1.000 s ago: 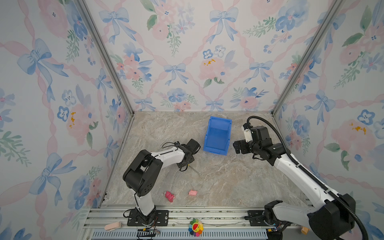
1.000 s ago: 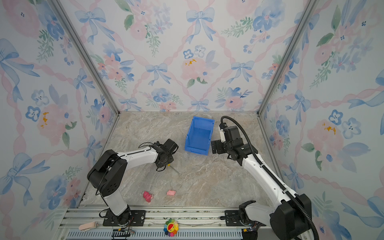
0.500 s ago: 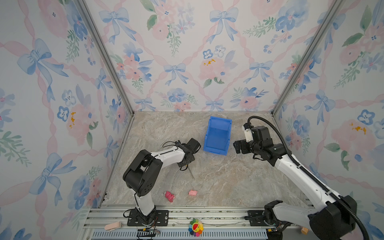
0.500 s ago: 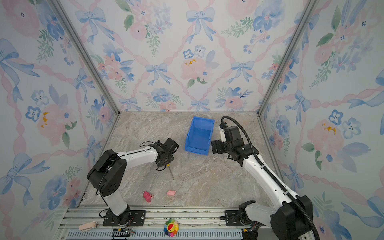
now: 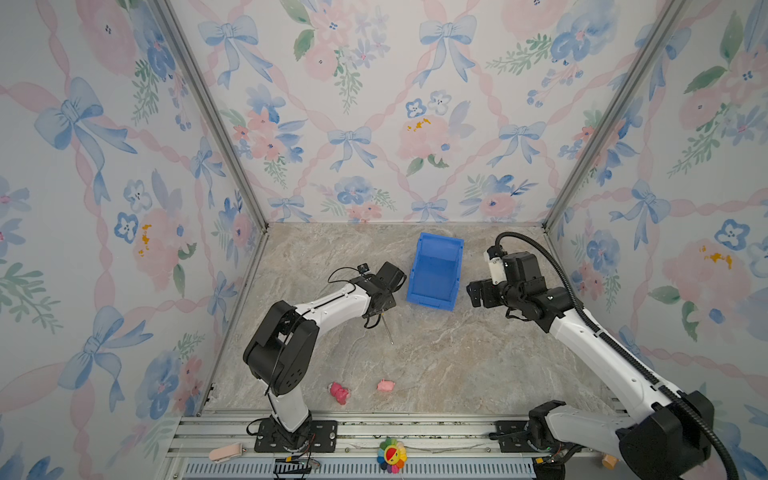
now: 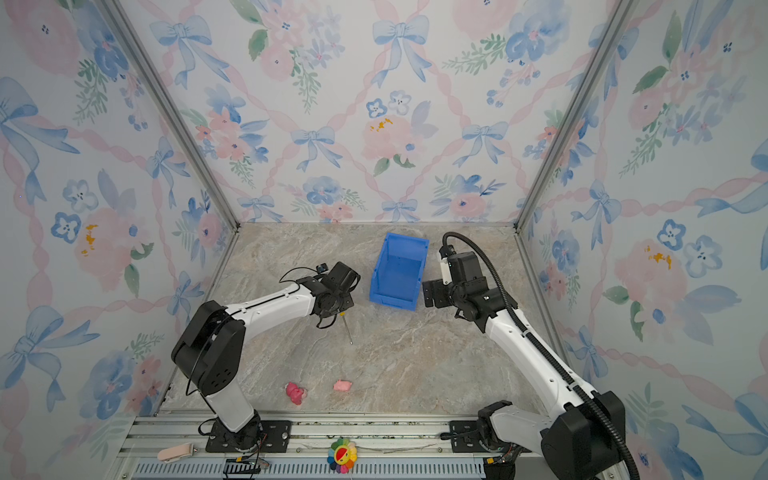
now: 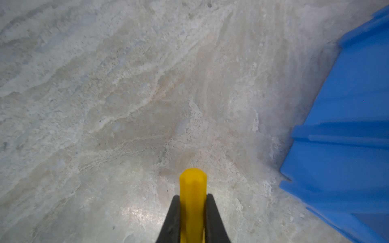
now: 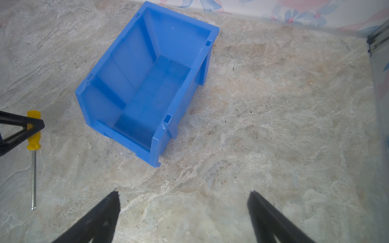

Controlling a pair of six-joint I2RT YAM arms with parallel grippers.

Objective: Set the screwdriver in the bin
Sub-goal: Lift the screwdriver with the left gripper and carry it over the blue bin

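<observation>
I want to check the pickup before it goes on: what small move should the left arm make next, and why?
Probably a short straight lift. The left tool is shut on the yellow handle of the screwdriver, while its shaft appears to stick out over the table. The bin stands close by with tall walls, so the screwdriver needs height before it crosses over.

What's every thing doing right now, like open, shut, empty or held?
bin, upright, empty.
screwdriver, pinched by its yellow handle, outside the bin.
left gripper, shut on the screwdriver.
right gripper, open, holding nothing.
pink toys, lying loose, untouched.
</observation>
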